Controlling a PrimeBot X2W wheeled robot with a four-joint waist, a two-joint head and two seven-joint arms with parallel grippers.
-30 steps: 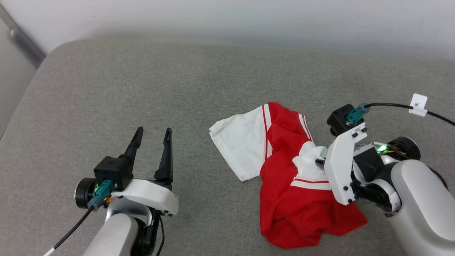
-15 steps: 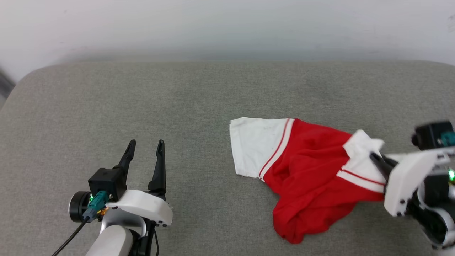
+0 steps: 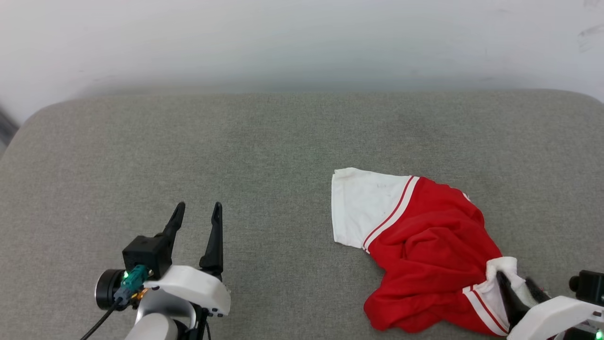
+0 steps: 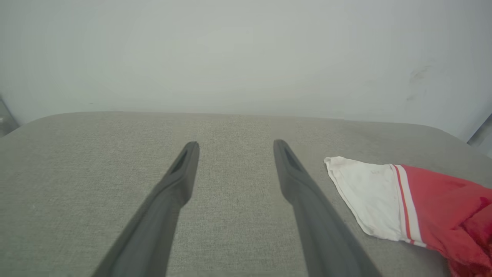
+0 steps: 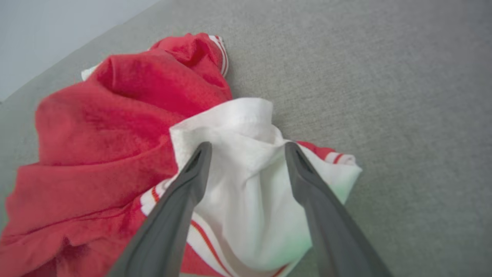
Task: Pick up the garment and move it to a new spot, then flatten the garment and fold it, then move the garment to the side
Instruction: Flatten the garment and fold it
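At the lower left of the head view, the left gripper (image 3: 198,208) hovers over the grey padded surface (image 3: 264,141) with its two dark fingers spread apart and nothing between them, well apart from the cloth. Behind the surface runs a pale wall (image 3: 302,38). Right of centre, the garment (image 3: 424,236) lies crumpled on the grey padding. One white sleeve (image 3: 363,208) is laid out fairly flat towards the middle, its red-and-white stripe trim running where it meets the red body. The red body is bunched in folds and trails towards the lower right corner. There the second white sleeve (image 5: 230,123) stands up in a soft heap. At the far lower right the right gripper (image 3: 514,278) reaches into that sleeve. In the right wrist view its fingers are spread wide, one on either side of the heaped white cloth, with the fabric lying between and under them rather than pinched. The sleeve's hem rises just past the fingertips, and bare grey padding lies to its right.
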